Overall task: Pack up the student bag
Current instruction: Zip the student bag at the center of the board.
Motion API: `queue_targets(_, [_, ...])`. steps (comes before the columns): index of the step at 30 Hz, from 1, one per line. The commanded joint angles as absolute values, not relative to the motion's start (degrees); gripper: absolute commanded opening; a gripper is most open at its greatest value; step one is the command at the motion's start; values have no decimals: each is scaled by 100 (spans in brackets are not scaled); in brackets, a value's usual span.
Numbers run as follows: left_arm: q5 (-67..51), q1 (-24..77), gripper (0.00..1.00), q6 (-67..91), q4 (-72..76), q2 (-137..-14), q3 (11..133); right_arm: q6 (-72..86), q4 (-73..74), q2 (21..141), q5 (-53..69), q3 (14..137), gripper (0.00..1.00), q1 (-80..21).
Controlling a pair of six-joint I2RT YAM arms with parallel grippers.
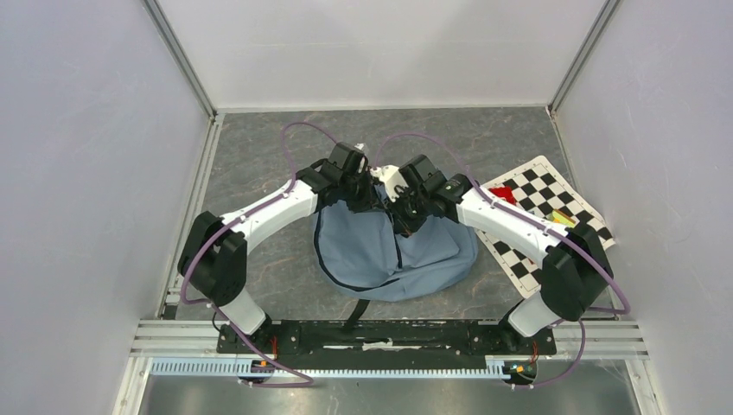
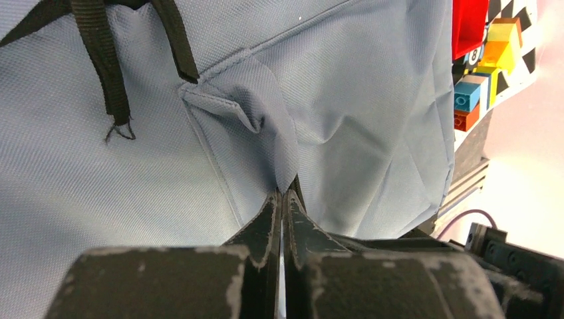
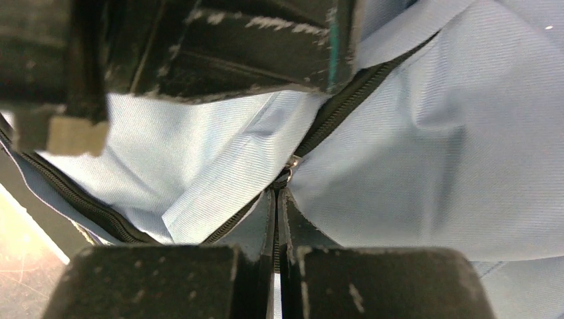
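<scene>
The student bag (image 1: 380, 251) is a grey-blue fabric backpack lying in the middle of the table between both arms. My left gripper (image 1: 361, 192) is at its far left top edge, shut on a pinched fold of the bag's fabric (image 2: 287, 169) beside the front pocket seam; black straps (image 2: 106, 66) hang nearby. My right gripper (image 1: 406, 207) is at the bag's far top, shut on the black zipper pull (image 3: 292, 163) where the zipper line (image 3: 346, 106) runs up to the right. The left gripper's black body (image 3: 219, 46) shows above it.
A black-and-white checkered board (image 1: 544, 212) lies to the right of the bag, carrying coloured toy blocks (image 2: 479, 73) in red, yellow, orange and blue. Grey enclosure walls stand on the left, right and far sides. The metal rail (image 1: 389, 337) runs along the near edge.
</scene>
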State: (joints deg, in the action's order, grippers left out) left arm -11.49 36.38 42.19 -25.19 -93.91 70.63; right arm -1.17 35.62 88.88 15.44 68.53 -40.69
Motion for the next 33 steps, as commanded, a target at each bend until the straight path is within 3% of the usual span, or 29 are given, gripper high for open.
queue_targets(1, [-1228,3513,2,4621,-1796,-9171,6868,-15,4330,8533,1721,6591,0,-4249])
queue_targets(21, [-1378,3094,2,4157,-1591,-9423,7067,316,5453,7493,1954,5900,0,-4535])
queue_targets(33, [-1257,2646,2,4816,-1093,-9854,7305,47,5274,7930,2140,6100,0,-4553])
